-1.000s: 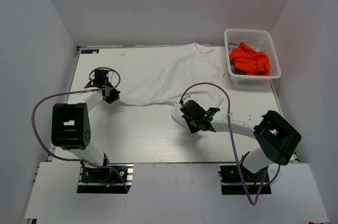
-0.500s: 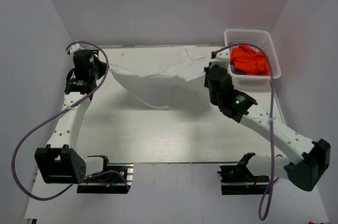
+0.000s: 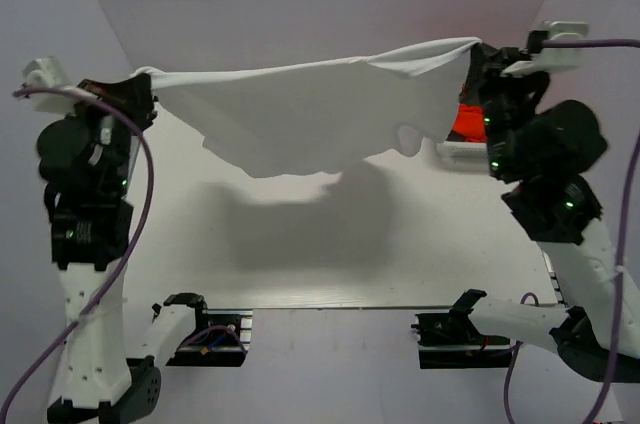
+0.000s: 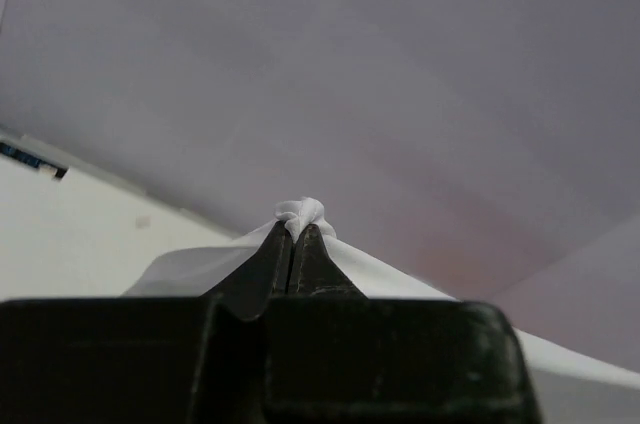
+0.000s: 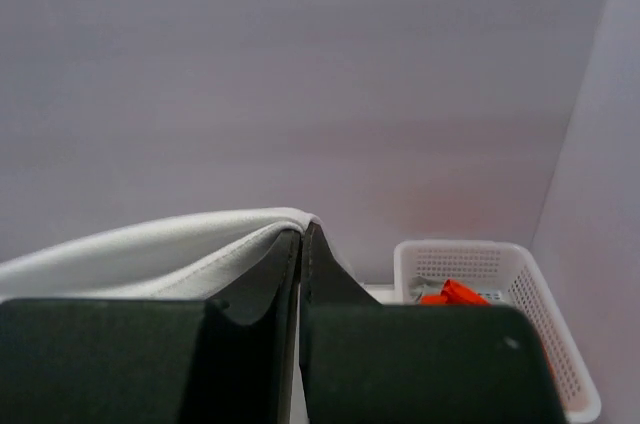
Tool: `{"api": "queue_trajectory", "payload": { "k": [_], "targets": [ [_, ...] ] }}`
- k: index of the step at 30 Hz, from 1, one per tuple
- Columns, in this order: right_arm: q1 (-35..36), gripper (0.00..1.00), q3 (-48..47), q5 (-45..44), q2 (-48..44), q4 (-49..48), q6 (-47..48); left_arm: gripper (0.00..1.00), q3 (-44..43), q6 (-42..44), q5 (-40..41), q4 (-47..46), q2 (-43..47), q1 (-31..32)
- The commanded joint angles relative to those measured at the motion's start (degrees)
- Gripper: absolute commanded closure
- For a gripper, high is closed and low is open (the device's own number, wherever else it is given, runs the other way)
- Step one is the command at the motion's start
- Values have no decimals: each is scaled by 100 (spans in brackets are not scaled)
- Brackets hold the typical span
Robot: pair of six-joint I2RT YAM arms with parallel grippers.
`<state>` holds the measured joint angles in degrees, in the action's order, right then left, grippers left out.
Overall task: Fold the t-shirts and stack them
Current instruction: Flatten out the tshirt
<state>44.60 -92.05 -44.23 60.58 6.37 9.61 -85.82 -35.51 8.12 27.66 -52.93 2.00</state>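
Observation:
The white t-shirt [image 3: 300, 109] hangs stretched in the air between both arms, high above the table. My left gripper [image 3: 140, 79] is shut on its left end; in the left wrist view a knot of white cloth [image 4: 300, 212] pokes out past the closed left gripper [image 4: 296, 234]. My right gripper [image 3: 472, 49] is shut on the shirt's right end; in the right wrist view the cloth [image 5: 170, 249] drapes over the closed right gripper [image 5: 302, 232]. The orange t-shirt [image 3: 466, 122] lies in the basket, mostly hidden behind my right arm; it also shows in the right wrist view [image 5: 452, 293].
The white lattice basket [image 5: 540, 284] stands at the table's back right corner. The shirt casts a broad shadow on the white table [image 3: 300, 234]. Grey walls enclose the left, back and right sides.
Both arms have risen steeply from the table and spread apart, lifting the white t-shirt off the surface until it hangs stretched between them.

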Motion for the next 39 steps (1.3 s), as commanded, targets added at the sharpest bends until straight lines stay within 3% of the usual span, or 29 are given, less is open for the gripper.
{"api": "queue_trajectory", "payload": {
  "k": [1, 6, 11, 14, 18, 19, 22, 25, 28, 29, 30, 31, 32, 33, 34, 35, 36, 38, 39],
  "targets": [
    [-13, 100, -924, 832, -326, 749, 305, 100, -566, 237, -143, 292, 458, -59],
    [-22, 100, -1772, 2354, -564, 1585, 138, 100, -953, 290, -424, 416, 1029, -138],
    [-30, 100, -1975, 2481, -670, 1561, 296, 100, -1385, 351, -707, 556, 1030, -138],
    [-22, 100, -1678, 1929, -591, 1201, 507, 100, -1271, 351, -707, 408, 960, -138],
    [-22, 100, -212, 814, -424, -309, 1216, 100, -649, 404, -812, 135, 680, -138],
    [-13, 100, -17, 410, -354, -1278, 1367, 100, -472, 404, -873, 82, 626, -138],
    [-48, 100, 784, -295, 382, -2723, 2061, 100, 395, 212, -638, -260, 311, -138],
    [-223, 100, 1285, -560, 1209, -3465, 2230, 100, 1178, 80, -182, -489, -155, -60],
    [-670, 100, 1532, -508, 2128, -3476, 1688, 100, 1892, -140, 136, -752, -1007, -112],
    [-855, 100, 1558, -447, 2316, -3154, 1302, 93, 2050, -263, 233, -840, -1253, -173],
    [-909, 100, 1559, -272, 2736, -3003, 1089, 80, 2252, -333, 495, -902, -1829, -174],
    [-1083, 100, 1463, -175, 3175, -2845, 644, 59, 2254, -334, 585, -1033, -2157, -174],
    [-1146, 100, 1427, -61, 3641, -2539, 247, 15, 2254, -404, 585, -1035, -2500, -174],
    [-1329, 100, 1340, 367, 3872, -2248, 0, 1, 2089, -457, 664, -1035, -2860, -174],
    [-1357, 99, 1026, 501, 4309, -1993, -81, 1, 1896, -457, 665, -852, -3603, -174],
    [-1366, 82, 857, 546, 4757, -1869, -204, 1, 1641, -457, 665, -650, -3959, -174],
    [-1427, 54, 673, 729, 4953, -1206, -396, 1, 1038, -509, 665, -413, -4284, -174],
    [-1454, 20, -47, 950, 5444, -841, -520, 1, 420, -510, 735, 79, -4873, -174],
    [-1454, 10, -172, 1160, 5482, -648, -530, 1, 356, -510, 735, 82, -4937, -174]
  ]
}}
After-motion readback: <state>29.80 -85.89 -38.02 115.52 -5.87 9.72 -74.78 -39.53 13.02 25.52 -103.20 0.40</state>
